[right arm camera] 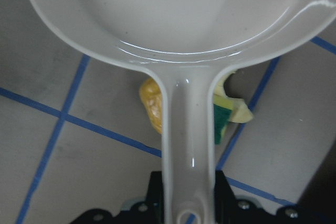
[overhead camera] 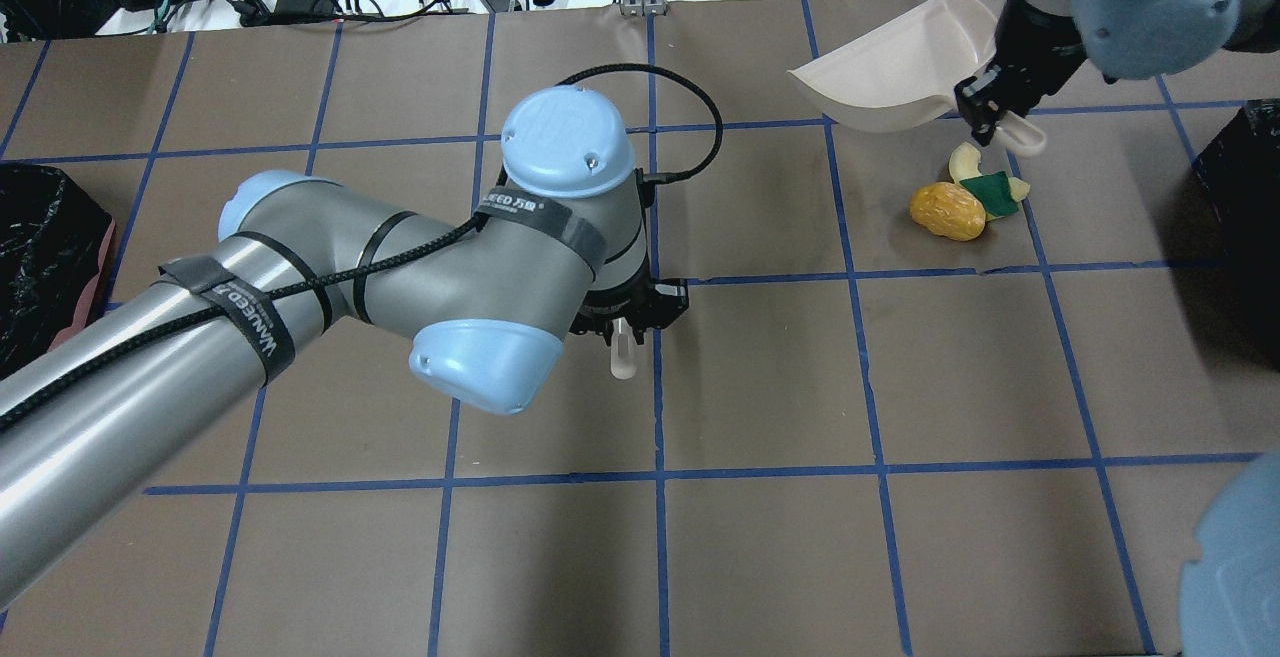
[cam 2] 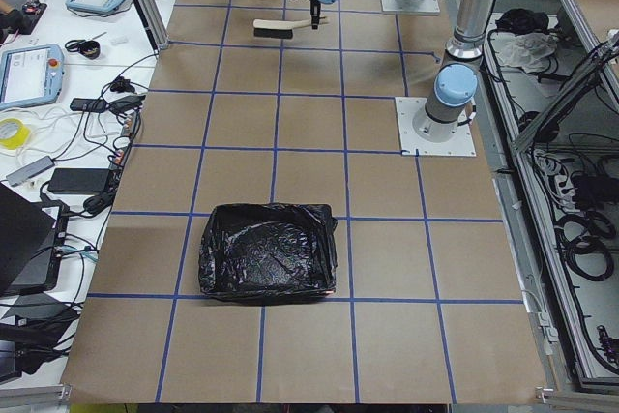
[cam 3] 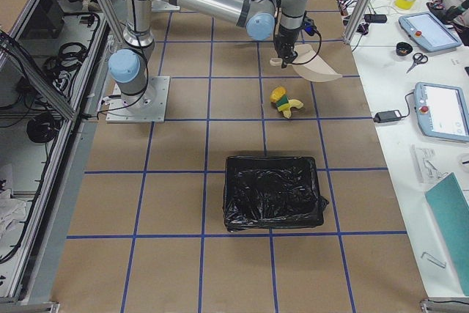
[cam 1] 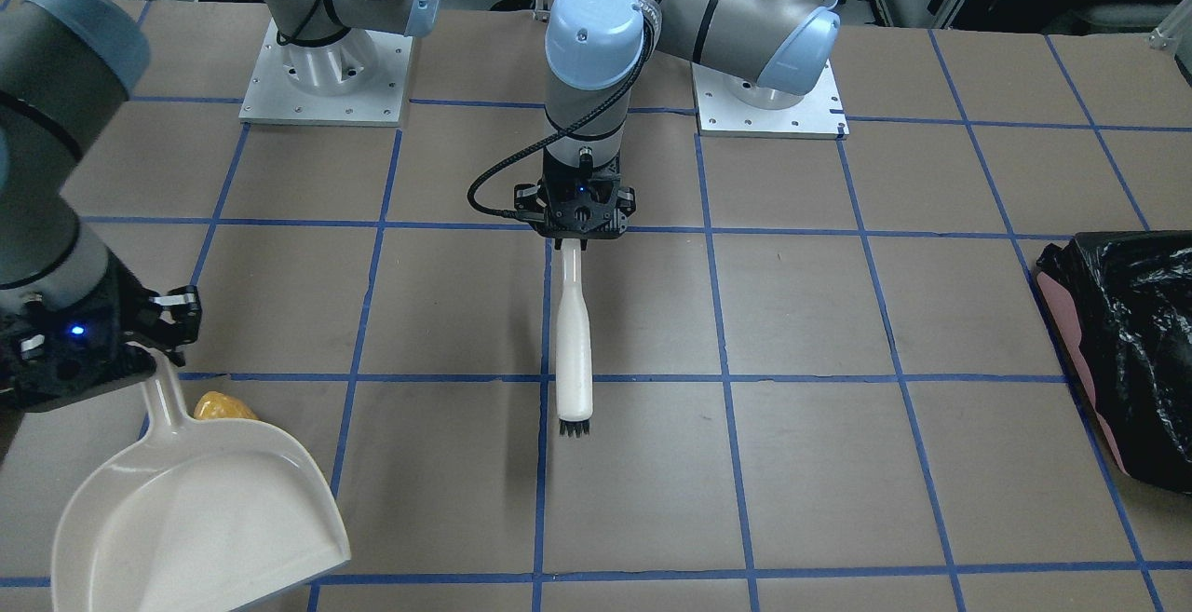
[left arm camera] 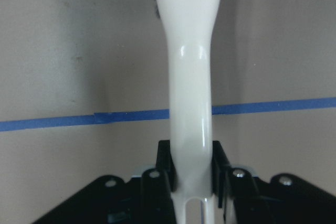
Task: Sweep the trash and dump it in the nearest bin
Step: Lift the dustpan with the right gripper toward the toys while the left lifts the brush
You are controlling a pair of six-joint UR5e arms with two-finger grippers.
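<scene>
The trash lies together at the table's far right: an orange-yellow lump, a green-and-yellow sponge and a pale crescent. My right gripper is shut on the handle of a white dustpan and holds it tilted just above and beyond the trash. In the right wrist view the lump and sponge show under the handle. My left gripper is shut on a white brush at mid-table, bristles pointing away from the robot, well apart from the trash.
A bin lined with a black bag stands at the table's left end. Another black-bagged bin stands at the right end, close to the trash. Cables and devices lie beyond the far edge.
</scene>
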